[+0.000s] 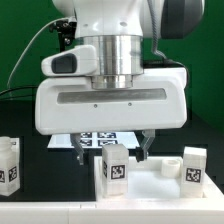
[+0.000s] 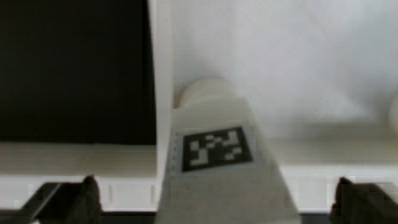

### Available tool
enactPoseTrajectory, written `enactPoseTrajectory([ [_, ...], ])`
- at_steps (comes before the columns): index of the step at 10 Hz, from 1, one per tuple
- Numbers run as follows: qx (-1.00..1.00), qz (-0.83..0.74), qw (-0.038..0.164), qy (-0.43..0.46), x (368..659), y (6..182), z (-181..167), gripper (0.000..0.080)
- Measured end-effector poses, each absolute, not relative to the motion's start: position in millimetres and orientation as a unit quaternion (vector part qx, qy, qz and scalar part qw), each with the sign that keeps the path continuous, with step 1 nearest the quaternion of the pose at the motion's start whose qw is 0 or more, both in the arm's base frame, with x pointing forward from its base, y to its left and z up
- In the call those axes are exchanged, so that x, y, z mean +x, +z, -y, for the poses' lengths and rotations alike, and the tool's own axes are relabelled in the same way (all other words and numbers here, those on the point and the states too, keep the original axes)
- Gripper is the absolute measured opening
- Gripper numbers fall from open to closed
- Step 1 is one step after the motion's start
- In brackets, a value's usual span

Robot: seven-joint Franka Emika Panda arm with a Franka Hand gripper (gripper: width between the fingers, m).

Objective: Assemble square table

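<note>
The step in hand is judged to be the gripping of an upright leg [image 1: 115, 168], either for seating it in a corner socket or for turning it home there; which of the two cannot be told. The claw [image 1: 124, 156] is spread, and nothing is pinched. In the wrist view the leg [image 2: 217, 150] is seen midway between the two dark fingers [image 2: 64, 200], with a clear gap to each side, so it is straddled but not touched.

For the step to be done well, the leg should be kept centred between the fingers while they are brought together, so that both pads meet it at once and it is not tipped. The grip is best taken on the flat faces, squarely, and low enough for the leg to be held upright. Any turning should be done about the leg's own axis, without sideways push on the square slab [image 1: 150, 192].

The slab lies on the bench [image 1: 45, 190] directly under the claw, with the straddled leg standing on it. A second leg [image 1: 193, 168] stands on the slab just outside one finger, and a third leg [image 1: 10, 165] stands well apart on the claw's other side.
</note>
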State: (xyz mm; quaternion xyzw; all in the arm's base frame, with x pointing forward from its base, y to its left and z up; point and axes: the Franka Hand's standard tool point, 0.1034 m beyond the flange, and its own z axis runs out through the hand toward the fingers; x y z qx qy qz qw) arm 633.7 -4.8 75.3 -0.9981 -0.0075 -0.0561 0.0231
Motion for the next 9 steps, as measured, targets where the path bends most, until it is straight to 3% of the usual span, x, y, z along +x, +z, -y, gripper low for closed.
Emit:
enactPoseTrajectory([
  [3, -0.997, -0.037, 0.025, -0.055, 633.6, 75.3, 4.8, 0.0282],
  [7, -0.959, -0.277, 0.028, -0.054, 633.9, 76.7, 0.8, 0.0284],
  [9, -0.885, -0.461, 0.044, -0.045, 632.9, 75.8, 0.8, 0.0284],
])
